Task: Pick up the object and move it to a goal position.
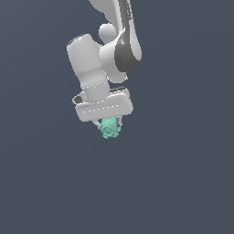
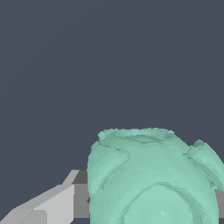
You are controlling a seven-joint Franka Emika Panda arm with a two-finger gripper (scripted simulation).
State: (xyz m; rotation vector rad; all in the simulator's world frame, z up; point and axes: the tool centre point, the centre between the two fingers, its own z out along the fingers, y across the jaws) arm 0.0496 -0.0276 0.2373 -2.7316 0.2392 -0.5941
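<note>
Fingers [image 2: 52, 205] of the gripper [image 1: 109, 124] sit close on either side of the blob [image 1: 109, 128], holding it; in the wrist view one grey finger touches the blob's [image 2: 151, 179] side, and a sliver of the other seems to show at the far edge, though that part is too cropped to be sure. The blob is mint-green and knobbly, narrower than the white gripper body, and hangs just under it, tucked between the fingers. Above, the arm [image 1: 114, 50] rises toward the exterior view's top, tilted a little. Around everything lies a plain dark grey-blue background [image 1: 183, 183], with the blob touching nothing but the gripper.
</note>
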